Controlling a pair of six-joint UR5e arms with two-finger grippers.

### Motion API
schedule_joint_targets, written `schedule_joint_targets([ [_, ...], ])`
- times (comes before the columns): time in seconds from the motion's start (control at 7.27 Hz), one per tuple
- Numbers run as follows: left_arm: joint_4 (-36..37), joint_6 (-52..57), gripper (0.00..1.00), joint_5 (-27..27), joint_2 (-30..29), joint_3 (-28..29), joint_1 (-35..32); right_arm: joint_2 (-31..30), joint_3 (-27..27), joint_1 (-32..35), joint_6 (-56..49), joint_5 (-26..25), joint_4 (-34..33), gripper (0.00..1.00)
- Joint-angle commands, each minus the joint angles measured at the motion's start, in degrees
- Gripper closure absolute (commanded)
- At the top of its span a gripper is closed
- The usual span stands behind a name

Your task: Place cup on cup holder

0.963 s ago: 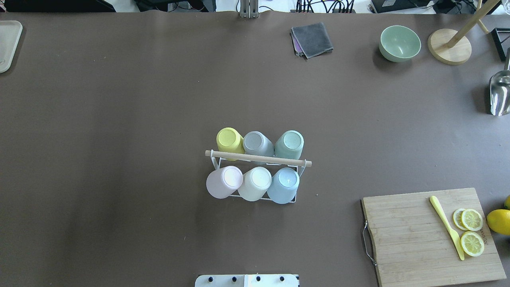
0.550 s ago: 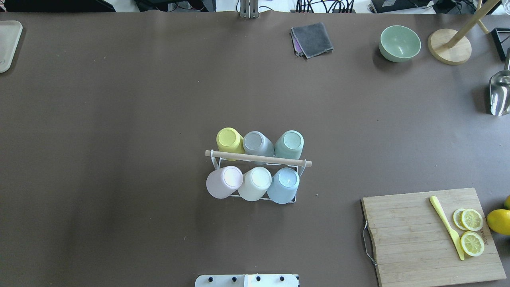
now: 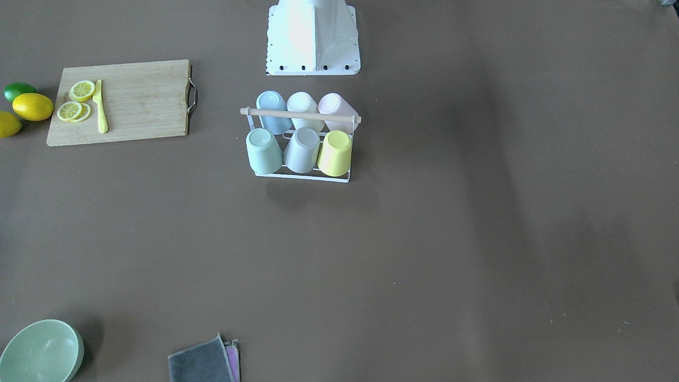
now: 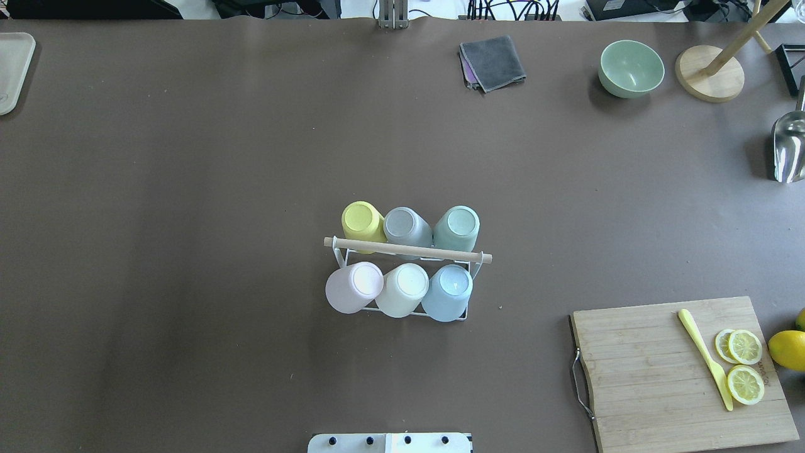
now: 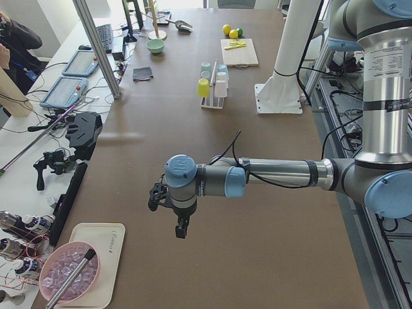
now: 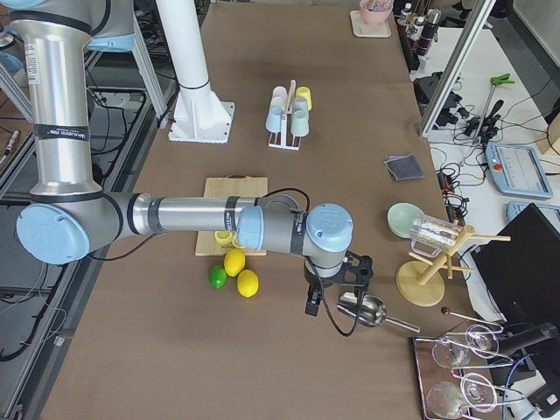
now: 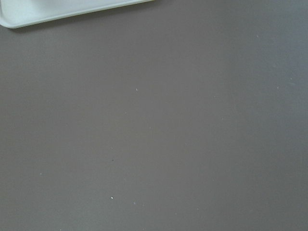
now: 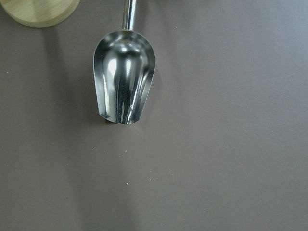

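Note:
The cup holder (image 4: pixel 407 250) is a white wire rack with a wooden rod on top, standing mid-table near the robot base, also in the front-facing view (image 3: pixel 302 179). Several cups sit upside down on its prongs, among them a yellow cup (image 4: pixel 362 221), a pink cup (image 4: pixel 352 288) and a blue cup (image 4: pixel 448 291). My left gripper (image 5: pixel 180 228) hovers over bare table far off near a white tray; whether it is open or shut I cannot tell. My right gripper (image 6: pixel 311 304) hangs above a metal scoop (image 8: pixel 124 82); its state I cannot tell either.
A cutting board (image 4: pixel 660 371) with lemon slices and a yellow knife lies front right, lemons beside it. Green bowl (image 4: pixel 631 68), grey cloth (image 4: pixel 492 61), wooden stand (image 4: pixel 709 74) and scoop (image 4: pixel 789 148) sit at the far right. A tray (image 4: pixel 12 69) is far left.

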Motion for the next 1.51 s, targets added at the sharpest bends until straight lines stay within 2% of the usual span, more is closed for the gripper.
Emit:
schedule_joint_targets([
  [0.0,0.0,-0.2,0.02,0.1,-0.4,0.0,0.0,-0.1,0.1,0.0,-0.1,0.1,0.1,0.00],
  [1.38,-1.2,-0.3,0.02,0.0,-0.7,0.4,0.0,-1.2,-0.5,-0.1,0.4,-0.4,0.4,0.00],
])
